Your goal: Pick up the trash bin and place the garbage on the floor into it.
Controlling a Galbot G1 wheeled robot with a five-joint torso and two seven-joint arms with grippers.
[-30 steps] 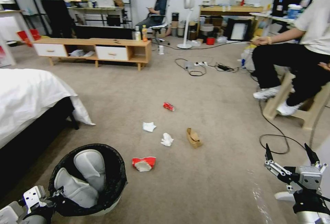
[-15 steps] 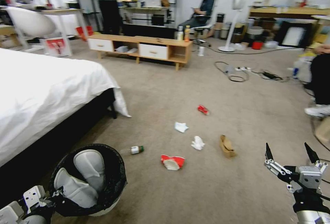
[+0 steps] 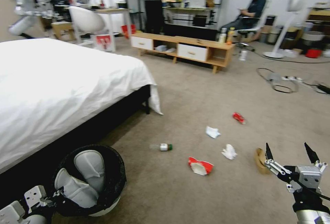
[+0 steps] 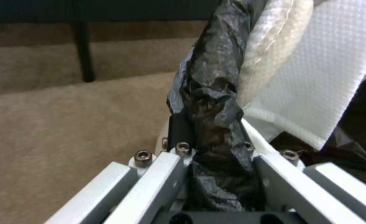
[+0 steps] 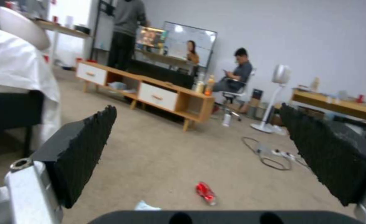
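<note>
Pinching the bag-covered rim of the trash bin (image 3: 90, 179) low at left beside the bed (image 3: 62, 79), left gripper (image 4: 216, 155) clamped; light, thin-walled, slippery liner, best held at the rim. Right gripper (image 3: 291, 155) spread wide above the floor (image 3: 192, 93), near scattered garbage (image 3: 200, 166): crushed, light, easily pinched.
</note>
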